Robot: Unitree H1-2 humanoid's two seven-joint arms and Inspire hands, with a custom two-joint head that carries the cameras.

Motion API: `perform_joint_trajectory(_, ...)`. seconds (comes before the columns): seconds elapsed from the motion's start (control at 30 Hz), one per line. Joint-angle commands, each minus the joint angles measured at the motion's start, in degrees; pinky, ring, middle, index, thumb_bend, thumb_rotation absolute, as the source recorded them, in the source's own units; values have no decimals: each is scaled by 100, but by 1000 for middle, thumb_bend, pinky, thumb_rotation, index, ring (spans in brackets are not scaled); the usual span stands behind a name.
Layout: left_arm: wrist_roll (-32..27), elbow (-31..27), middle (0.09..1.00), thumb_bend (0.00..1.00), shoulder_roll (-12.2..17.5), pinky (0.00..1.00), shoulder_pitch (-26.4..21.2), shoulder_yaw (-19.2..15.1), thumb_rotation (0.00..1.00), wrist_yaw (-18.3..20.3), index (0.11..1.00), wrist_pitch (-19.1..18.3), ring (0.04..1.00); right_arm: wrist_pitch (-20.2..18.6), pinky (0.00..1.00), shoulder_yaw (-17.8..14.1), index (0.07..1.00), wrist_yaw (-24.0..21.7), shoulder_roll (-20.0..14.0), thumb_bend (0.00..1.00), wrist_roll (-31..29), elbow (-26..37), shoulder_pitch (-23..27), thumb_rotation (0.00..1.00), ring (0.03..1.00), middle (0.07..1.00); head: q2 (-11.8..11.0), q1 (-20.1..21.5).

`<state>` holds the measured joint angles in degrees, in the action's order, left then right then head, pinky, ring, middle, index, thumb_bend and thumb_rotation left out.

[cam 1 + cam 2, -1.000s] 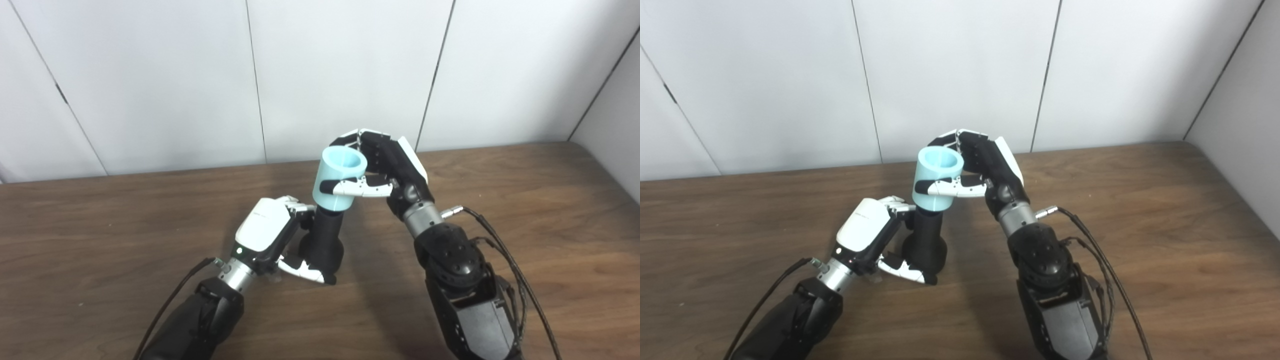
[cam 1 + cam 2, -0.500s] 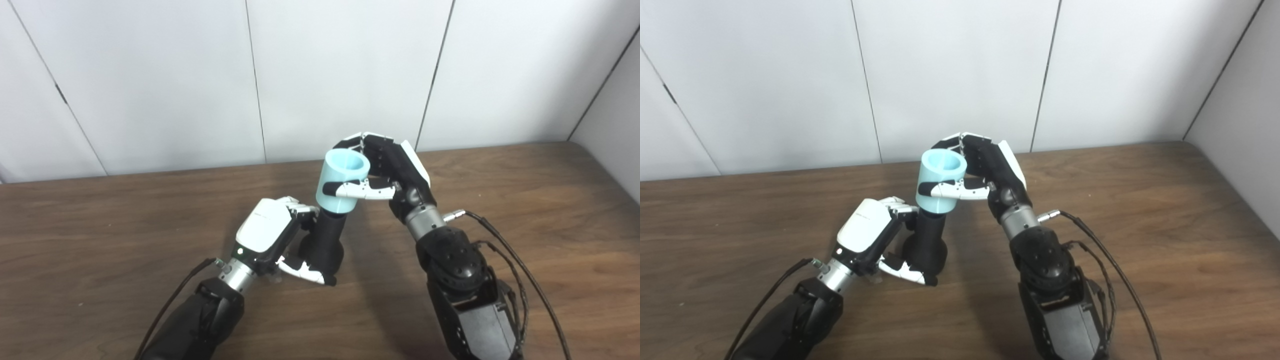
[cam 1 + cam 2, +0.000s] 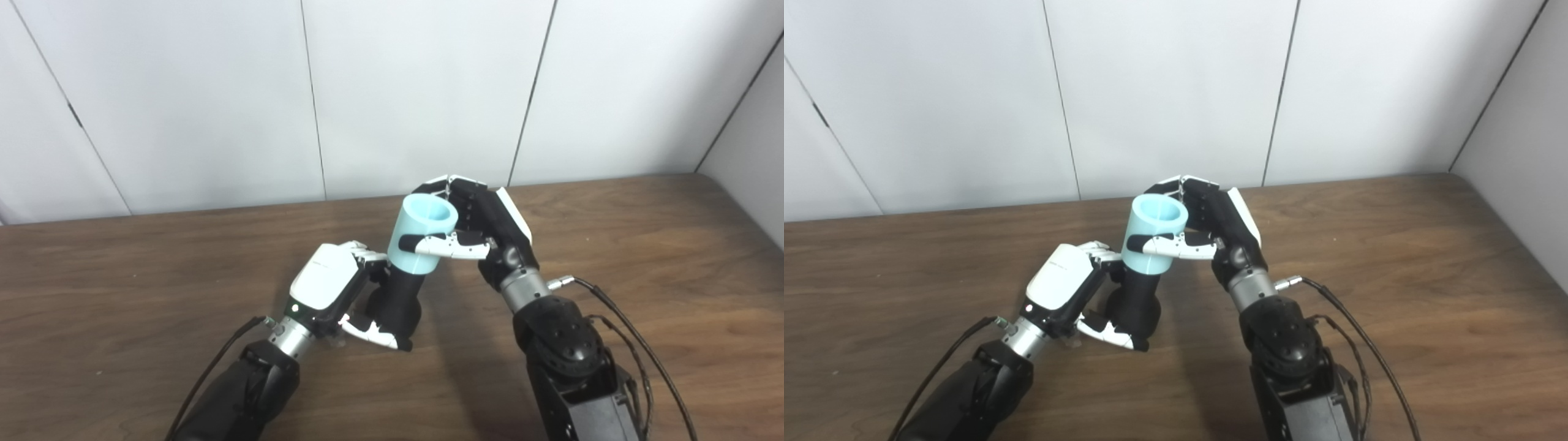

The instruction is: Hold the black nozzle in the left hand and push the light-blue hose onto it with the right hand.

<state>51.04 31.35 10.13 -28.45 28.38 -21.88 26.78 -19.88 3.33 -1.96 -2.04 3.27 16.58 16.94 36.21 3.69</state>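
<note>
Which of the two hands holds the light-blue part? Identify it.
The right hand, with its black-and-white thumb across the light-blue cylindrical hose. The left hand instead grips the black plastic nozzle lower down, near the wooden table.

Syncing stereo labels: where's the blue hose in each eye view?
Left eye view: hose just right of centre, seated on the black nozzle, right hand around it.
Right eye view: hose just left of centre, same pose.
Shared landmark: left hand gripping the nozzle base on the table.
</note>
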Motion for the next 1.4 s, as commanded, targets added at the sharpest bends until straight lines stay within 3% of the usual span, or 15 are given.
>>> perform_joint_trajectory(0.0,-256,986,446,502,-225,686,1532,289,0,-457,498,10,497,61,322,31,504,-100,103,518,-171,469,296,0,426,465,7,3)
perform_joint_trajectory(0.4,-245,957,448,503,-266,693,1554,227,0,-372,493,-5,499,91,317,13,502,-44,152,518,-165,438,341,0,426,464,19,-5)
perform_joint_trajectory(1.1,-241,803,446,502,-239,687,1594,176,0,-228,497,-20,498,92,347,166,485,-119,265,518,-261,590,-243,0,441,476,80,-3)
perform_joint_trajectory(1.37,-236,847,445,502,-254,690,1576,177,0,-243,496,-14,501,408,352,379,490,-151,90,519,121,566,-337,0,449,466,81,-14)
